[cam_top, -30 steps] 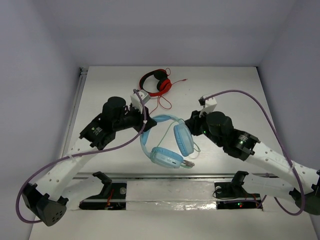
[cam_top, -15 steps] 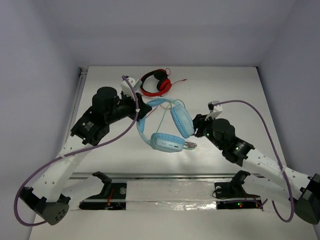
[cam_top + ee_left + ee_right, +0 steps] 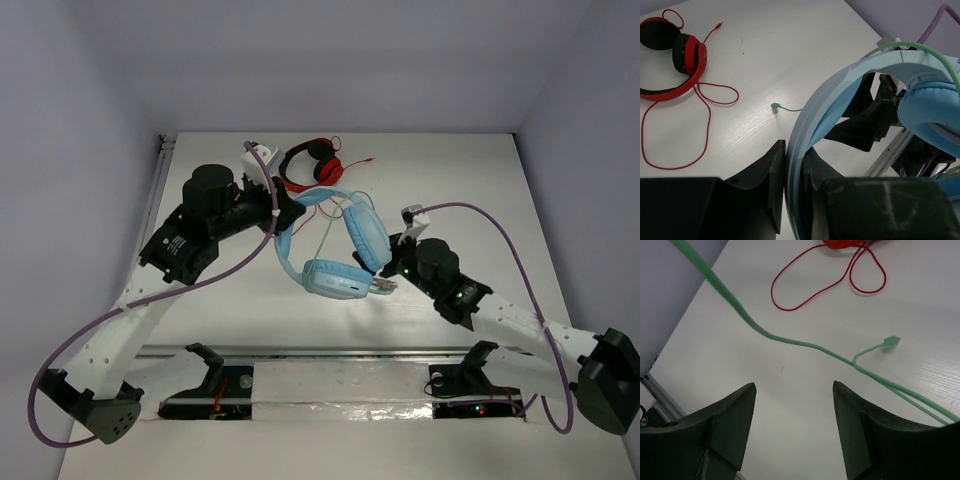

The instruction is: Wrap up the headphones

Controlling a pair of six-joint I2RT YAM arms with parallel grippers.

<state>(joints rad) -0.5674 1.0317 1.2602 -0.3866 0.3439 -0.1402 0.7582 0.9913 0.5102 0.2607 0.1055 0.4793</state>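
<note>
Light-blue headphones (image 3: 335, 280) hang tilted above the table, held by their wide headband (image 3: 820, 110). My left gripper (image 3: 288, 212) is shut on that headband, one finger on each side (image 3: 794, 147). One padded earcup (image 3: 930, 115) fills the right of the left wrist view. The thin green cable (image 3: 790, 340) trails loose from the headphones over the white table, and its plug (image 3: 892, 340) lies on the surface. My right gripper (image 3: 390, 262) stands open just right of the earcups. Nothing sits between its fingers (image 3: 794, 385), and the cable passes in front of them.
Smaller red-and-black headphones (image 3: 310, 165) lie at the far middle of the table, their red cable (image 3: 830, 285) looped toward the centre. A metal rail (image 3: 340, 352) runs along the near edge between the arm bases. Walls close in the left, right and back.
My left gripper has carried the blue headphones up and toward the far left. The right gripper's jaws have spread wider and that arm has moved lower.
</note>
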